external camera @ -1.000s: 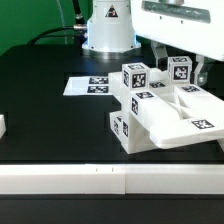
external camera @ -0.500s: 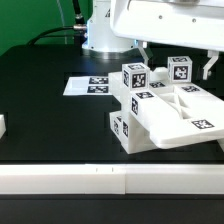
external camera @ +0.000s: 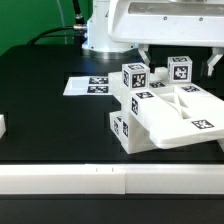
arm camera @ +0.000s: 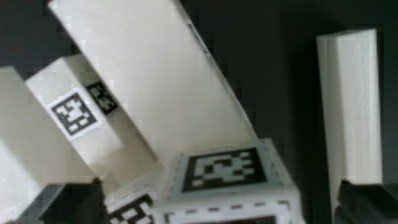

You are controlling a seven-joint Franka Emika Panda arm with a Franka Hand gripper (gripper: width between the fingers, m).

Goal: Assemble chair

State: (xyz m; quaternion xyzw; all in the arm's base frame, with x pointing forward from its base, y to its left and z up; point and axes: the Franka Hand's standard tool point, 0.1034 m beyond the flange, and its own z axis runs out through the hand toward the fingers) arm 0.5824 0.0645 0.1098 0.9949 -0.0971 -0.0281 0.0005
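The chair parts point(external camera: 185, 118) stand grouped at the exterior view's right: a flat cross-braced plate with tagged blocks around it and two tagged upright posts behind, one point(external camera: 135, 76) to the left and one point(external camera: 178, 70) to the right. My gripper point(external camera: 177, 58) hangs open just above the right post, with a dark finger on each side. In the wrist view the gripper point(arm camera: 214, 205) is open. A tagged block top point(arm camera: 222, 172) lies between its dark fingertips point(arm camera: 63, 205) with gaps on both sides. Long white bars point(arm camera: 151, 90) stretch beyond it.
The marker board point(external camera: 95, 85) lies flat on the black table behind the parts. A small white piece point(external camera: 2, 126) sits at the exterior view's left edge. A white rail point(external camera: 110, 180) runs along the front. The robot base point(external camera: 105, 30) stands at the back.
The robot's hand has turned in place over the tagged posts. The chair parts have not moved.
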